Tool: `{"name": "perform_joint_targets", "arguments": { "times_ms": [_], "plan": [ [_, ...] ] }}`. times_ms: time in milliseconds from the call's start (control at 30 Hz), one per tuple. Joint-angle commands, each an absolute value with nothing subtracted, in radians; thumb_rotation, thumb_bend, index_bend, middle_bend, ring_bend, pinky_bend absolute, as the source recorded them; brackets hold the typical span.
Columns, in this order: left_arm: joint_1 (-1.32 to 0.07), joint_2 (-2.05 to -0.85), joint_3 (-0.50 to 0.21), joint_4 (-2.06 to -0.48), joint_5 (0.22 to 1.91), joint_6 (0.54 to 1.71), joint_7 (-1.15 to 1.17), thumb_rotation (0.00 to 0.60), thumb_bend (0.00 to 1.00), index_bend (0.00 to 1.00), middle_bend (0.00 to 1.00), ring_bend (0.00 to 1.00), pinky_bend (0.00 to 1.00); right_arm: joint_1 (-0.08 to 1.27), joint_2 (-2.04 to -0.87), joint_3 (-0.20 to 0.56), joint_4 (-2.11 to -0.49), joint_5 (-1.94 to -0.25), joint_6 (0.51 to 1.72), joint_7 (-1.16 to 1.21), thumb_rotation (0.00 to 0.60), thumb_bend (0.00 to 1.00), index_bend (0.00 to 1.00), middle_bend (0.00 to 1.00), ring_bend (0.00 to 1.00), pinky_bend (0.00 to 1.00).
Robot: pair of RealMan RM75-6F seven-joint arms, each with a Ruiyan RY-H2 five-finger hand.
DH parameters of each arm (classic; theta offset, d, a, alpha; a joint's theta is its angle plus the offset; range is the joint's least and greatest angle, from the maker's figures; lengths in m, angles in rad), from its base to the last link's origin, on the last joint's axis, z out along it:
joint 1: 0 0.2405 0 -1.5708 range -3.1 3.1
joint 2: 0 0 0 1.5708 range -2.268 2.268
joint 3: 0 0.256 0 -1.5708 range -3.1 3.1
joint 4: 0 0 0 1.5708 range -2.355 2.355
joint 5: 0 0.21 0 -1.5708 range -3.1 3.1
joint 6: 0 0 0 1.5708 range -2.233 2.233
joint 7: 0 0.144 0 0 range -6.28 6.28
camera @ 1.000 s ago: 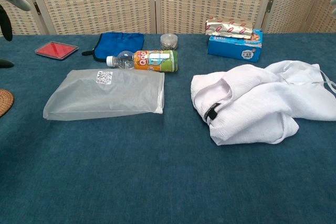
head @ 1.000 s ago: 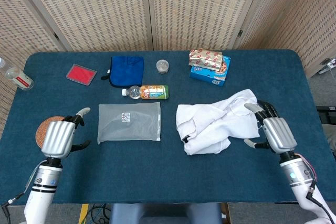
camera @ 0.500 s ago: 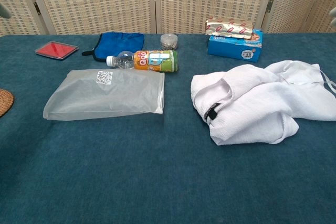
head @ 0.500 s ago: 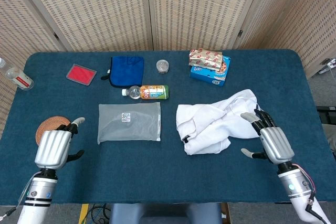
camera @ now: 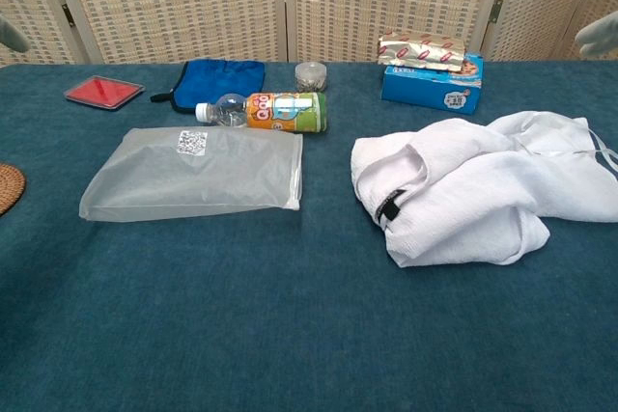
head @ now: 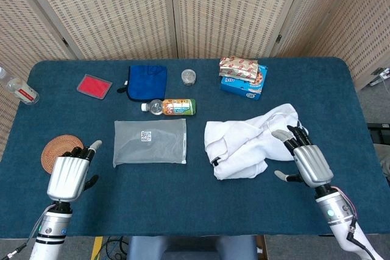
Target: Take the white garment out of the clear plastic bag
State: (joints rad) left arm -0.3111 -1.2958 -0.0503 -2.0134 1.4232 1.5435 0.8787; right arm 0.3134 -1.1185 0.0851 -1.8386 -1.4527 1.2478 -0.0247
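Both hands hover low near the front edge of the table, backs turned up. The left hand [head: 66,176] sits toward the front left corner, fingers loosely spread and pointing away from the robot, thumb angled out to the side, holding nothing. The right hand [head: 308,162] sits toward the front right corner, fingers parted and reaching forward, thumb stuck out sideways, also empty. Each forearm runs back off the front edge.

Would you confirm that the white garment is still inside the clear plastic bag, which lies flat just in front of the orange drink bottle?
Not quite: the white garment is outside the clear plastic bag, heaped on the blue table to its right. The bag does lie flat in front of the orange drink bottle. The head view shows this.
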Motion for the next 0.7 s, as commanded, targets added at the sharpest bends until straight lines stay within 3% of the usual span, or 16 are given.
{"name": "perform_joint_targets", "arguments": {
  "times_ms": [33,267,700],
  "plan": [
    [-0.287,-1.322,-0.040,-1.957,1.463,1.574,0.849,0.600,0.00,0.25,0.44,0.42,0.63,0.318,-1.140,0.085,-1.791,-1.471,1.252,-0.005,0.600,0.00,0.17,0.16,0.00,0.06],
    [-0.265,-1.331,-0.040,-1.902,1.461,1.578,0.828,0.600,0.00,0.26,0.44,0.42,0.63,0.313,-1.150,0.087,-1.762,-1.477,1.268,0.024,0.600,0.00,0.17,0.16,0.00,0.06],
    [-0.269,-1.260,-0.066,-1.985,1.429,1.530,0.881,0.600,0.00,0.26,0.44,0.42,0.63,0.296,-1.117,0.084,-1.789,-1.484,1.288,0.070,0.600,0.00,0.17,0.16,0.00,0.06]
  ]
}}
